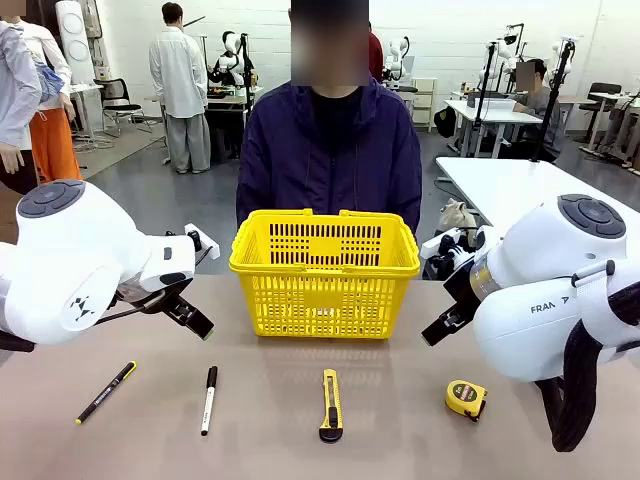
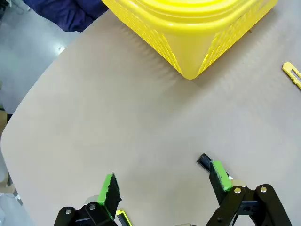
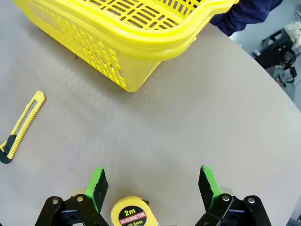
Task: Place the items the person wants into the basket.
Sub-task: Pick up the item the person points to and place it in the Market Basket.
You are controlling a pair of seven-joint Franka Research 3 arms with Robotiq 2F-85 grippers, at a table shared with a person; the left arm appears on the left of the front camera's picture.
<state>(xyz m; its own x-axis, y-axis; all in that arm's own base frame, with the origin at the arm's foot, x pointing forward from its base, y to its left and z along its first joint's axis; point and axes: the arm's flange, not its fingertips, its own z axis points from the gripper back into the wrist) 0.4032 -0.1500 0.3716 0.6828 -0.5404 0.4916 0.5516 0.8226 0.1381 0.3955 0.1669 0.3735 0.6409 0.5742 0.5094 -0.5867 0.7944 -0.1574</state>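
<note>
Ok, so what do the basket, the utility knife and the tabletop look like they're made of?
Basket: glossy yellow moulded plastic, judging by the one-piece slotted lattice walls and the smooth rounded rim.
Utility knife: yellow and black casing with a notched edge, probably hard plastic; no blade is showing.
Tabletop: smooth matte beige surface, possibly laminate, though the look leaves that open.

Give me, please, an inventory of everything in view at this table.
basket: one, yellow, far middle of the table
pen: one, black with yellow print, near left
marker: one, white with black cap, right of the pen
utility knife: one, yellow-black, near middle
tape measure: one, yellow-black, near right
table: one, beige, under everything
person: one, dark jacket, behind the basket
left gripper: one, black and green, open, over the table's left
right gripper: one, black and green, open, over the tape measure
</note>
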